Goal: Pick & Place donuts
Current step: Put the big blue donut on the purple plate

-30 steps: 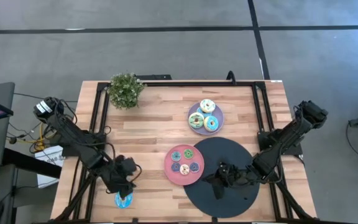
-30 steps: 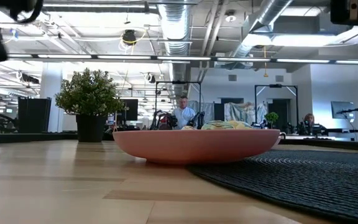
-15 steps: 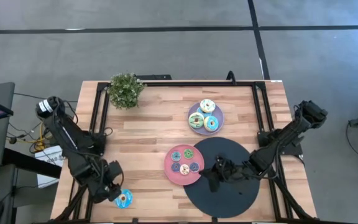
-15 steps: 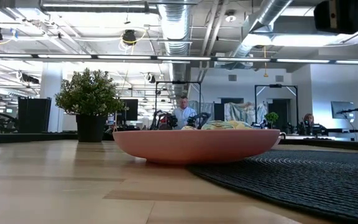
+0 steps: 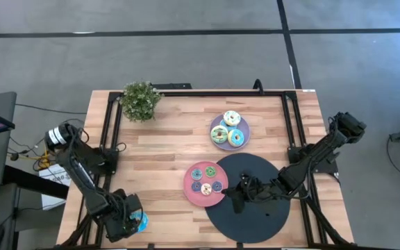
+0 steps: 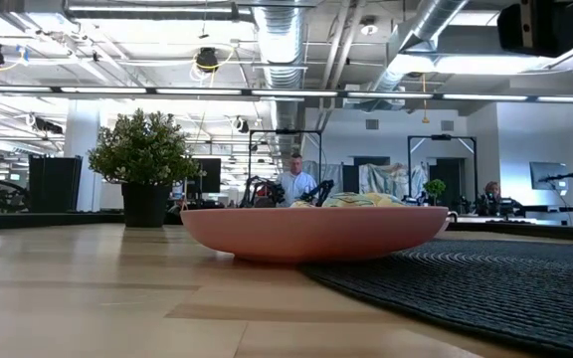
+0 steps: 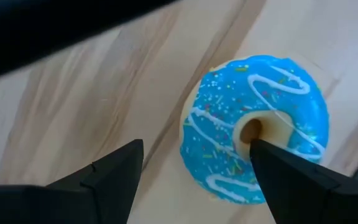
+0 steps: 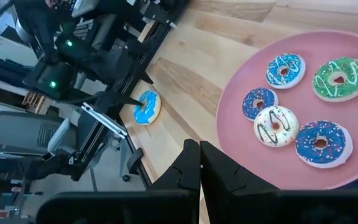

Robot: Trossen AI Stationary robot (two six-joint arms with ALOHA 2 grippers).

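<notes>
Resting five donuts (image 8: 303, 99) on pink plate (image 8: 241, 155), left pincer (image 7: 194, 171) spread, right pincer (image 8: 199, 163) closed.

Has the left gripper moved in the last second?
Yes. The left gripper has pulled back toward the table's near-left corner, farther from the pink plate, and now is over the blue donut's rim.

Bare wood (image 5: 158, 163) lies open between blue donut (image 5: 141, 221) and pink plate (image 5: 188, 189).
</notes>
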